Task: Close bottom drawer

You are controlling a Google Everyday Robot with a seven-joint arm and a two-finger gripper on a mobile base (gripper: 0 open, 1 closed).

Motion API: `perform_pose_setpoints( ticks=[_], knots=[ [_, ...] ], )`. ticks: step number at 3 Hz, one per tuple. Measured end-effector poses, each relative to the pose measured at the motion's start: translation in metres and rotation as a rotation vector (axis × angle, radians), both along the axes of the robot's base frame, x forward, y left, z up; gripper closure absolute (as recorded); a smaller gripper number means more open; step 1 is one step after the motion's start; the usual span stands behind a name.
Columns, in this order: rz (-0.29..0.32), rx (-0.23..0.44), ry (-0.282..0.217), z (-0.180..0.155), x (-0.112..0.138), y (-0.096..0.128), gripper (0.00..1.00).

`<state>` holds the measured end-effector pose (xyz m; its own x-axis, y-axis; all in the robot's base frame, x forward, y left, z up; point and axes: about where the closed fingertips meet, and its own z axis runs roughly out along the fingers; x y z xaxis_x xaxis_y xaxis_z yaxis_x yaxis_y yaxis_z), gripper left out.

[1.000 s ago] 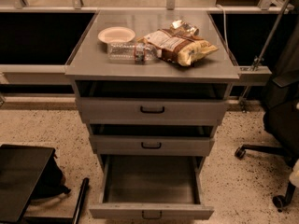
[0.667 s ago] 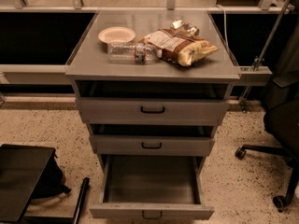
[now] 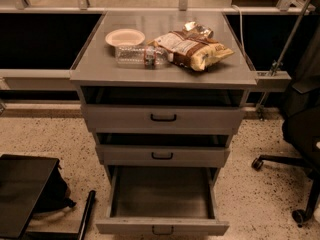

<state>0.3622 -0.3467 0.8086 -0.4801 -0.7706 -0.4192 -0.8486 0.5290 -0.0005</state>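
Note:
The bottom drawer (image 3: pixel 162 226) of a grey metal cabinet stands pulled far out at the bottom of the camera view. Its long tray (image 3: pixel 162 191) is empty and its slim front carries a small black loop handle (image 3: pixel 163 230) at the frame's lower edge. Above it, the middle drawer (image 3: pixel 162 155) and the top drawer (image 3: pixel 162 118) are each pulled out a little. The gripper is not in view.
On the cabinet top (image 3: pixel 90 71) lie a paper bowl (image 3: pixel 125 36), a plastic bottle (image 3: pixel 140 55) on its side and chip bags (image 3: pixel 192 49). A black object (image 3: pixel 22 194) lies on the floor at left. An office chair (image 3: pixel 300 134) stands at right.

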Motion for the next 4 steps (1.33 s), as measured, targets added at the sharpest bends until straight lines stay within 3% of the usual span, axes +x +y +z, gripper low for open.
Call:
perform_pose_setpoints(
  ticks=[1, 2, 3, 4],
  knots=[
    [0.015, 0.228, -0.004, -0.078, -0.021, -0.006, 0.00],
    [0.037, 0.278, -0.004, -0.110, -0.030, -0.013, 0.00],
    [0.039, 0.278, -0.004, -0.110, -0.030, -0.012, 0.00],
    [0.070, 0.377, -0.062, -0.110, -0.035, 0.001, 0.00]
  ],
)
